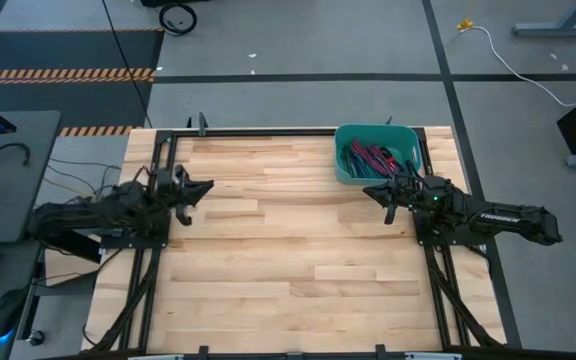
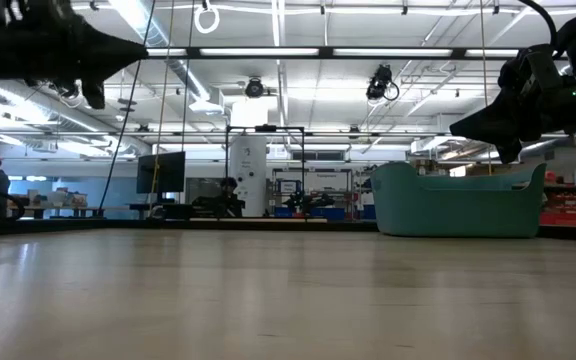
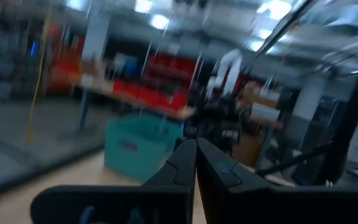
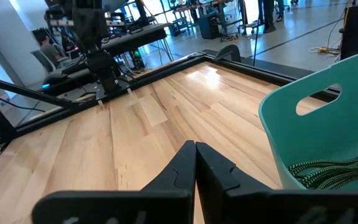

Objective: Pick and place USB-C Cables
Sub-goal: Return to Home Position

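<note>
**Cables Resting in Teal Bin as Both My Pincers Are Hanging Clenched**

In the upper right of the overhead frame, the USB-C cables (image 1: 373,158) are lying heaped inside the teal bin (image 1: 340,165), which is sitting at the far edge of the wooden table (image 1: 288,260). My right pincer (image 1: 370,191) is hovering just below the bin in that picture, its fingers pressed together on nothing. My left pincer (image 1: 206,187) is hanging at centre left, well apart from the bin, likewise clenched and empty.
</note>
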